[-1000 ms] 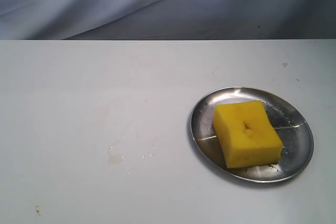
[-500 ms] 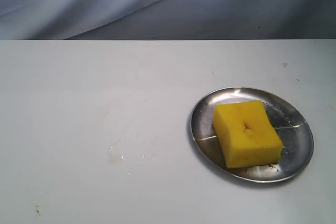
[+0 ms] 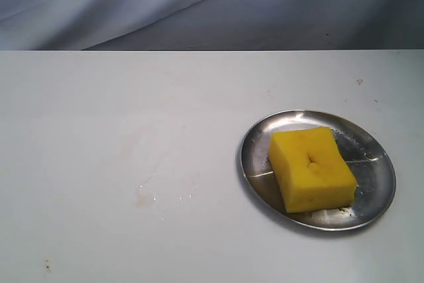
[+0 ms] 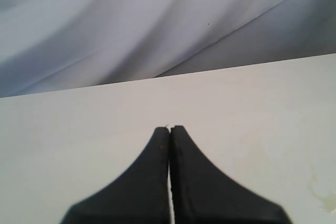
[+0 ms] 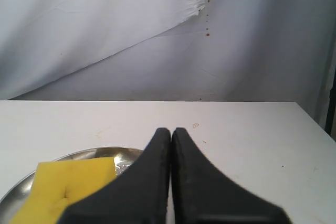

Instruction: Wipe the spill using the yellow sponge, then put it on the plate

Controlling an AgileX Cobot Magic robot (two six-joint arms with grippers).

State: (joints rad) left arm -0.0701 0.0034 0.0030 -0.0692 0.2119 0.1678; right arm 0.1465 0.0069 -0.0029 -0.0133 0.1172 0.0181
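The yellow sponge [image 3: 311,169] lies flat on the silver plate [image 3: 255,157] at the right of the white table, dent facing up. Only faint droplets and a thin pale smear of the spill [image 3: 147,196] show left of the plate. Neither arm appears in the exterior view. My left gripper [image 4: 169,128] is shut with nothing between its fingers, above bare table, and a pale stain [image 4: 326,199] shows at the frame's edge. My right gripper [image 5: 171,130] is shut and empty, held back from the sponge [image 5: 68,190] and the plate [image 5: 86,155].
A grey-blue cloth backdrop [image 3: 199,4] hangs behind the table's far edge. A few small specks mark the tabletop [image 3: 99,97], one [image 3: 48,266] near the front left and one [image 3: 359,81] at the back right.
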